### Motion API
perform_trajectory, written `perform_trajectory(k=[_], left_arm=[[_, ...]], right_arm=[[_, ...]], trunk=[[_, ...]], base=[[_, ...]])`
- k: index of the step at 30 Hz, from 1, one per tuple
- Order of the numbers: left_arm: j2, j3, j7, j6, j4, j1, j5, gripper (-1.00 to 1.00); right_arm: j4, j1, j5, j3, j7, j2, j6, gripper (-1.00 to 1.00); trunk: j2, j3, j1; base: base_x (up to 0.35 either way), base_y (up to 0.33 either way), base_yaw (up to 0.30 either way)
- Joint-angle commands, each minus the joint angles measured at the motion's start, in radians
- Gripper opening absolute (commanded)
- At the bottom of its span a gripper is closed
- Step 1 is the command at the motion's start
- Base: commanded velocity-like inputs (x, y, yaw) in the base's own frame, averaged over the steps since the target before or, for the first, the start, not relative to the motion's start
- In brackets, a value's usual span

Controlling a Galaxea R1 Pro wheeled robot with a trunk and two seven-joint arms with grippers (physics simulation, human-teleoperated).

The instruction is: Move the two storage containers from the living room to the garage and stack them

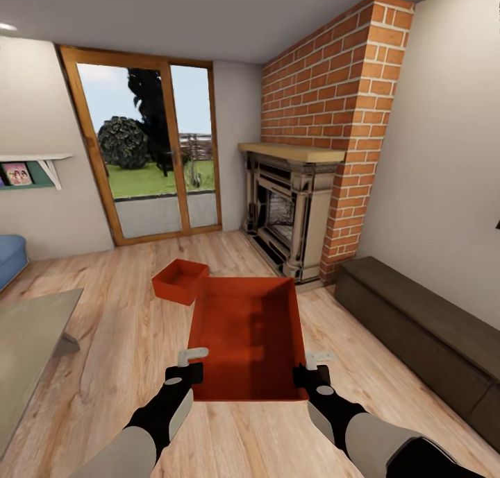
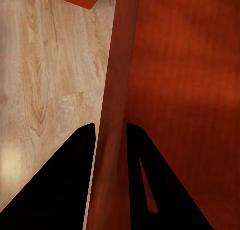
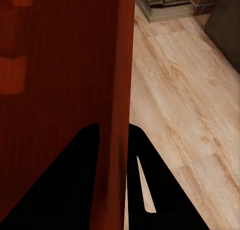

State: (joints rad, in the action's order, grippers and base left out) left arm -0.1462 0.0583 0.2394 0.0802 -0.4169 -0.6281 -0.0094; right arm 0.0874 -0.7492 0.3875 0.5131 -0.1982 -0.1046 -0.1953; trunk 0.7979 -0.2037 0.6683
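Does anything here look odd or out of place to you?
Only one thing: a second red bin sits askew on the wood floor, turned at an angle to the planks, alone between the glass doors and the bin both hands hold. Nothing looks spilled or damaged.

No readable text, labels, brands, numbers or signs, shelf picture too blurred

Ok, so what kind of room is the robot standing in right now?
Most likely a living room: a red brick fireplace stands in the corner, glass doors look out on a garden, and a long low dark bench runs along the wall over a light wood plank floor.
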Motion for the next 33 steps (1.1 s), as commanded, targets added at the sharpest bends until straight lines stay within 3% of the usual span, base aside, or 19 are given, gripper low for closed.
perform_trajectory(k=[1, 19, 26, 33], left_arm=[[0.000, 0.014, 0.025, -0.011, -0.005, -0.001, -0.024, -1.00], [-0.002, 0.015, 0.025, -0.016, -0.006, -0.001, -0.007, -1.00], [-0.002, 0.015, 0.024, -0.012, -0.006, -0.001, 0.026, -1.00], [-0.001, 0.015, 0.026, -0.011, -0.007, 0.000, 0.035, -1.00]], right_arm=[[-0.015, -0.001, 0.022, -0.034, -0.006, 0.000, -0.007, -1.00], [-0.015, -0.001, 0.023, -0.034, -0.006, -0.001, -0.006, -1.00], [-0.015, -0.001, 0.024, -0.034, -0.006, -0.001, -0.006, -1.00], [-0.015, -0.001, 0.024, -0.034, -0.004, -0.001, -0.006, -1.00]], trunk=[[0.001, 0.000, 0.000], [0.001, 0.017, 0.000], [0.001, 0.017, 0.000], [0.001, 0.017, 0.000]], base=[[0.000, 0.000, 0.011], [-0.009, 0.000, 0.001], [-0.291, 0.000, 0.000], [-0.342, 0.000, 0.009]])
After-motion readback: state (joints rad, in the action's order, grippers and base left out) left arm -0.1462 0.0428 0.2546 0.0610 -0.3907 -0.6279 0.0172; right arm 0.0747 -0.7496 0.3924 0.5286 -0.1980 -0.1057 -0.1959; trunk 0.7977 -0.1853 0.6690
